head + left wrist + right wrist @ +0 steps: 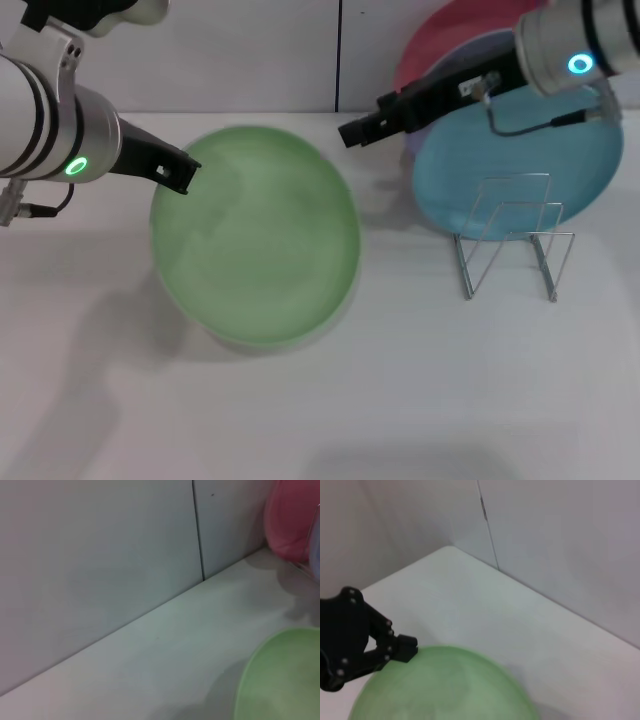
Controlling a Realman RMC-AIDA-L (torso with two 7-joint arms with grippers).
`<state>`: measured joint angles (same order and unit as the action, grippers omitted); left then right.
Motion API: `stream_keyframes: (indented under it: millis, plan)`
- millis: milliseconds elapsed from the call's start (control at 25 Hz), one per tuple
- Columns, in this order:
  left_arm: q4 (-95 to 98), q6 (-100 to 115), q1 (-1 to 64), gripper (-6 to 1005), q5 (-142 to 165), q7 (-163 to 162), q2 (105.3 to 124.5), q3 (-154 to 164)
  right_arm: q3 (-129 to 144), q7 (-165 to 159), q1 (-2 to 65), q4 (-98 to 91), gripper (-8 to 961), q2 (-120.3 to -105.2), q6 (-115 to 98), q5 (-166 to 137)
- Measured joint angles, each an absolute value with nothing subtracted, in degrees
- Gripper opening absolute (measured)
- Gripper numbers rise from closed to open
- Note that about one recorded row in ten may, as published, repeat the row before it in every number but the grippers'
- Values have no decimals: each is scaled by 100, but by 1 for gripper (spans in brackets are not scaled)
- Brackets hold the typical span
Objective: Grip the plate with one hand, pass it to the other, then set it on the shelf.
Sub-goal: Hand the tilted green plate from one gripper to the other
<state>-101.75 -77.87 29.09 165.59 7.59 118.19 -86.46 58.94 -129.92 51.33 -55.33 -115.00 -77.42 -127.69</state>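
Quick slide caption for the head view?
Left end effector at the green plate's rim; right end effector hovers near the rack.

Four plates (green (256,236), turquoise (520,170), lavender (470,55), pink (445,40)), one wire rack (510,245), two tools.

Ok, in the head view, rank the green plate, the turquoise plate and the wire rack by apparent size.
1. Green plate, though it may sit nearer the camera.
2. Turquoise plate, partly hidden by the right arm.
3. Wire rack, clearly smallest.

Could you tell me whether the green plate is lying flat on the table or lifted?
Lifted and tilted: the plate casts a shadow on the table beneath it, and the left gripper grips its rim.
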Motion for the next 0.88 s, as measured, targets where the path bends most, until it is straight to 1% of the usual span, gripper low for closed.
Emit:
stream_keyframes:
  millis: [40,240,600,880]
  plan:
    - [-10208,-7792,2910,21,16559,760,11819,-8646,5924,-12991,5173,-5465,822,-11549,-7693,-12807]
    - [-10275,-7823,2916,20,16559,767,11815,-8645,6118,-12986,5212,-5289,822,-11615,-7406,-12828]
    - [-10357,-7849,2941,20,16559,804,11818,-8646,6422,-12982,5330,-5009,824,-11667,-6964,-12863]
    - [-10379,-7849,2945,20,16559,817,11821,-8649,6563,-12981,5462,-4757,823,-11675,-6791,-12867]
